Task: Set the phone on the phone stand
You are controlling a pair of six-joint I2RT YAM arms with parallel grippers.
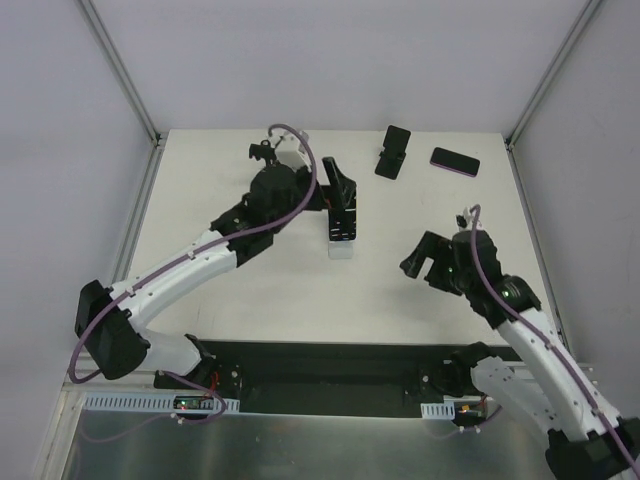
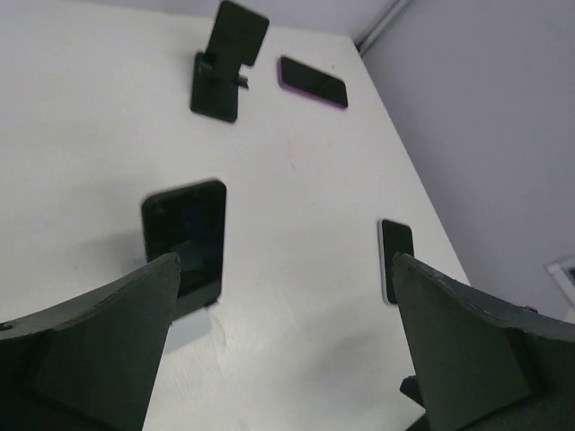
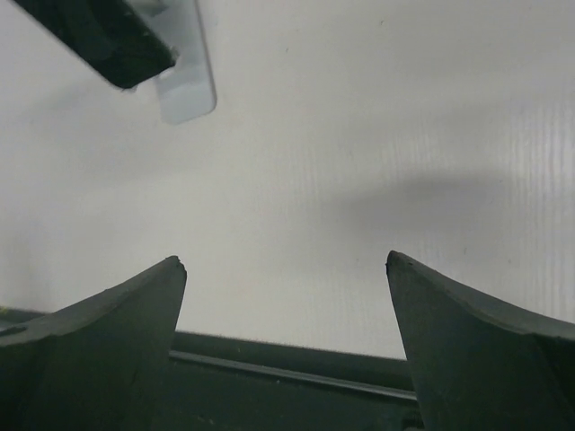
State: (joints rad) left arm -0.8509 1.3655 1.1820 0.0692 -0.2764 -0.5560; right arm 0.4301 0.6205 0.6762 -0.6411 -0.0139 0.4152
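An empty black phone stand (image 1: 392, 152) stands at the back of the table; it also shows in the left wrist view (image 2: 225, 63). A purple-edged phone (image 1: 455, 160) lies flat to its right, seen too in the left wrist view (image 2: 313, 81). A black phone (image 1: 342, 222) leans on a white stand (image 1: 341, 250) mid-table. My left gripper (image 1: 345, 198) is open and empty, hovering high above the table. My right gripper (image 1: 430, 262) is open and empty above bare table. The right wrist view shows the phone's corner (image 3: 103, 36) and the white base (image 3: 184, 85).
A third phone with a pale edge (image 2: 395, 260) lies flat on the right side of the table, mostly hidden in the top view. The black base strip (image 3: 296, 377) runs along the near table edge. Grey walls and frame posts (image 1: 125, 70) enclose the table.
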